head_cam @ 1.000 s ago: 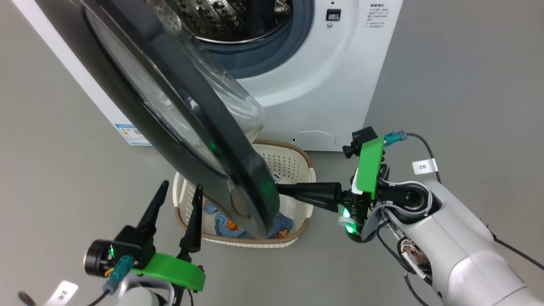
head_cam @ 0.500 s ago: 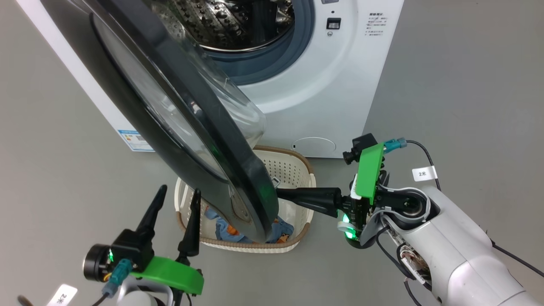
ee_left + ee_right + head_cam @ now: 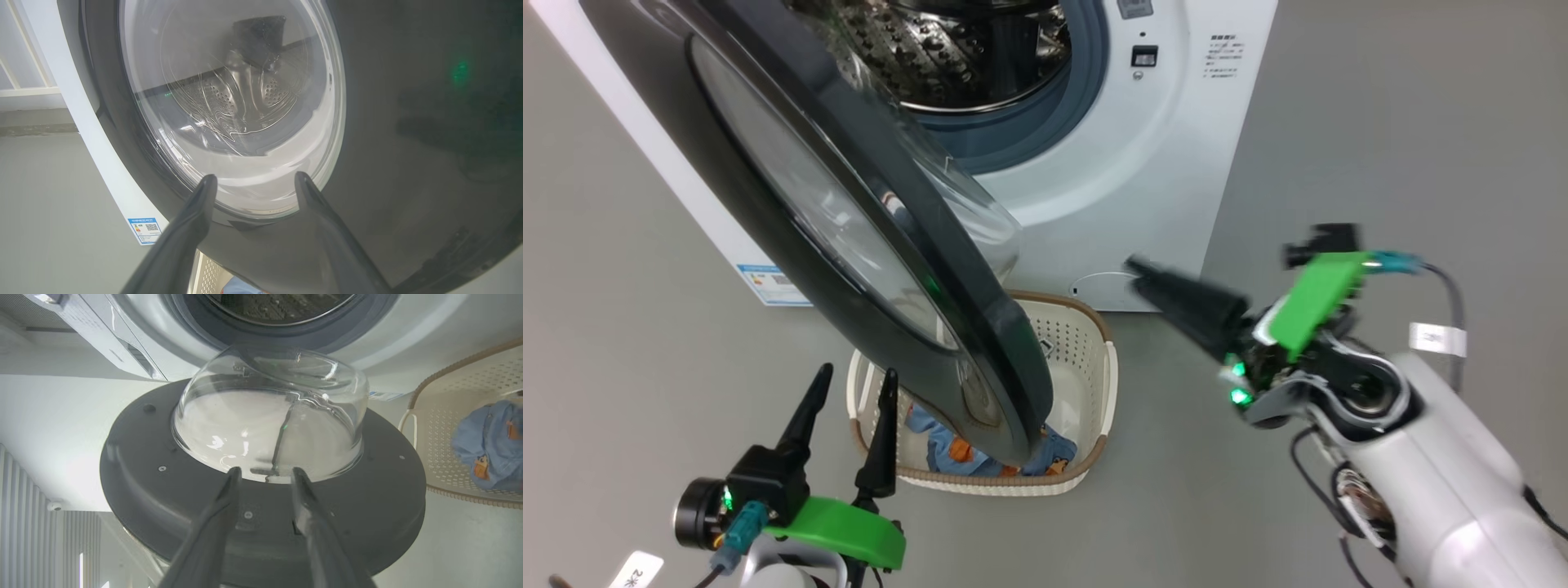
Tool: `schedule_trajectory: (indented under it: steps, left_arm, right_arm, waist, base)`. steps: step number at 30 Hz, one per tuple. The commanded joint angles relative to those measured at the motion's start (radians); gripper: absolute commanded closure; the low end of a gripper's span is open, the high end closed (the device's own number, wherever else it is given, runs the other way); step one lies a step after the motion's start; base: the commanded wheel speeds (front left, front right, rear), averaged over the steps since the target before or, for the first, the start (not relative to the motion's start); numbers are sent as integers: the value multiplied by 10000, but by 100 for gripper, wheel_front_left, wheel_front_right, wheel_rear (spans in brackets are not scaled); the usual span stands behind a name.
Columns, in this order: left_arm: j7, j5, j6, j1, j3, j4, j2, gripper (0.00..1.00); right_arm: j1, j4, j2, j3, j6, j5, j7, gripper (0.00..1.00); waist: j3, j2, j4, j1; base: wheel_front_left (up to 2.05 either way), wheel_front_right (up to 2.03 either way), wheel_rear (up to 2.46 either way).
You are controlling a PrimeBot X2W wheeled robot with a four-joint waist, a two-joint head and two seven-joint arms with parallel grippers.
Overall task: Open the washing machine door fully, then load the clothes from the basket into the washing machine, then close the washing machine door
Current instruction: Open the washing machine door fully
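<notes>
Glossy black round washing machine door (image 3: 849, 245) hangs half open above the cream perforated plastic basket (image 3: 1107, 367) holding the light blue printed clothes (image 3: 947, 451), while the empty, slightly parted right gripper (image 3: 1137, 268) on its right opens and backs away to the right, clear of the spread, empty left gripper (image 3: 856, 377).

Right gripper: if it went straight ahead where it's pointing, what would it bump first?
Probably the washing machine door: the right gripper aims at its inner side, near the edge of the glass bowl. Depth is unclear.
</notes>
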Motion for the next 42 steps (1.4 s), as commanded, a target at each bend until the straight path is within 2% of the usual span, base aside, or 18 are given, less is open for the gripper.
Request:
schedule_trajectory:
  steps: [1,7,13,16,17,18,23,28,31,35,42]
  left_arm:
    - [-65,115,64,-22,364,-153,181,0]
    - [-65,147,66,143,498,-102,184,0]
    - [-65,213,68,281,591,-104,207,0]
    - [-65,216,70,381,646,-117,208,0]
    - [-65,213,61,414,658,-119,207,0]
    - [-65,213,61,414,658,-119,207,0]
    - [-65,220,64,590,660,-124,204,0]
    - [-65,235,55,749,651,-179,202,0]
    - [-65,220,54,837,655,-206,200,0]
    - [-65,208,40,895,653,-216,198,0]
    - [-65,210,37,964,665,-231,195,0]
  right_arm:
    - [208,-546,-80,-176,75,-341,-559,0]
    - [1060,-1407,-715,-851,75,-2137,-3368,0]
    - [1868,-1270,-1470,-993,75,-5254,-6729,0]
    - [2247,-921,-1807,-1258,75,-7302,-7704,0]
    - [2407,-853,-1730,-1464,75,-7840,-7793,0]
    - [2407,-853,-1730,-1464,75,-7840,-7793,0]
    - [3456,-1030,-1224,-2770,75,-10872,-7892,0]
    - [4603,-1852,-505,-4028,75,-13490,-7896,0]
    - [5267,-2426,-40,-4662,75,-14666,-7814,0]
    - [6065,-3329,426,-5146,75,-15660,-7425,0]
    - [7021,-4417,782,-5411,75,-16119,-6892,0]
  waist:
    - [-66,0,-61,0]
    - [-385,0,-200,0]
    - [-645,0,-316,0]
    - [-772,0,-406,0]
    - [-817,0,-434,0]
    - [-817,0,-434,0]
    - [-1022,0,-547,0]
    - [-1106,0,-626,0]
    - [-1163,0,-641,0]
    - [-1164,0,-622,0]
    - [-1194,0,-602,0]
  base:
    - [0,0,0]
    - [0,0,0]
    - [0,0,0]
    - [0,0,0]
    - [0,0,0]
    - [0,0,0]
    - [0,0,0]
    - [0,0,0]
    - [0,0,0]
    - [0,0,0]
    - [0,0,0]
